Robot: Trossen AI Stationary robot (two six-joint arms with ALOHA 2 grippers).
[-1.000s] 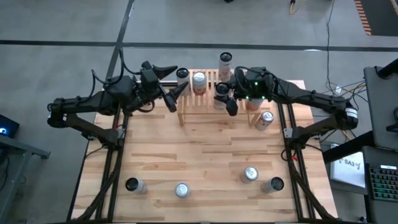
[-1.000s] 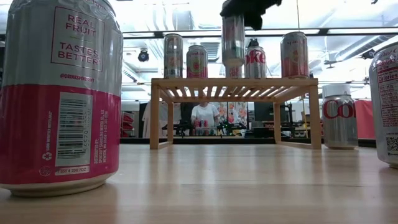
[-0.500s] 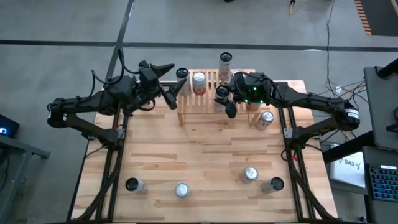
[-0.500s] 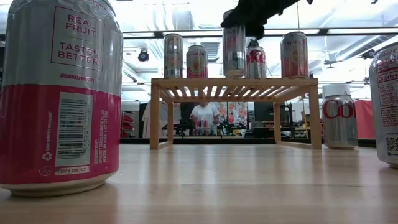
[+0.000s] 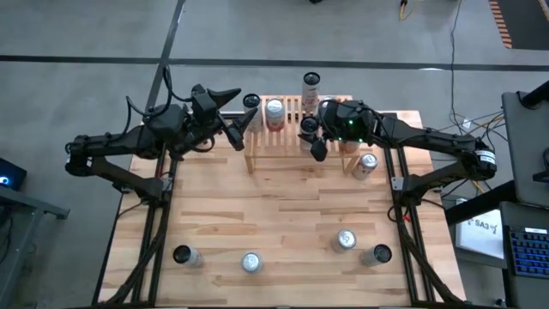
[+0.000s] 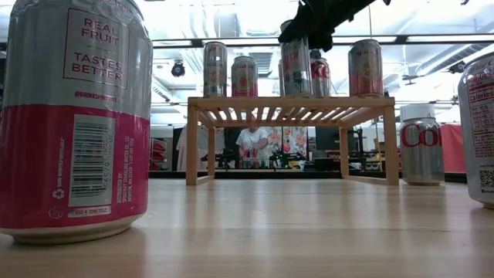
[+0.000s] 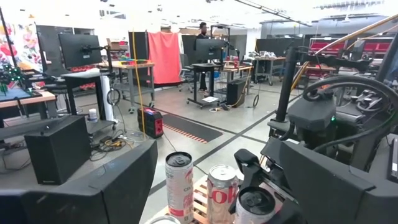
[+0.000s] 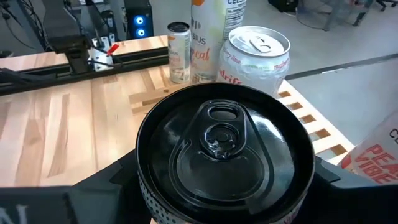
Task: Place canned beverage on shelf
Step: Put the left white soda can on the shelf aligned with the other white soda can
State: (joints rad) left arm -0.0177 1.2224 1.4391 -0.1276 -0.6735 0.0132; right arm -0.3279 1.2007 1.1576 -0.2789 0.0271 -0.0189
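Since 1 s ago the right hand [image 5: 311, 137] has lowered its can [image 6: 296, 67] toward the shelf [image 6: 289, 103]; earlier the can hung clear above the slats, now its base sits at or just on the shelf top in the low view, can't tell if it bears weight. Can also leans a bit vs the upright cans beside it. Right hand is closed on the can from above: the right wrist view shows the dark can lid [image 8: 224, 149] directly below the wrist w/ a dark finger on each side of it. Can sits near the shelf's middle, betw. a pink-white can [image 6: 244, 76] on one side and a Coke can [image 6: 319, 76] just behind/beside it; a further pink can [image 6: 366, 67] stands nearer the shelf's end.

Left hand [image 5: 244, 129] hangs by the shelf's left end, near a silver can [image 5: 251, 103], fingers spread apart and holding nothing; barely moved since the earlier frame.

Other cans stand on the table [image 5: 283, 215]: four along the near edge, one [image 5: 366, 164] to the right of the shelf.
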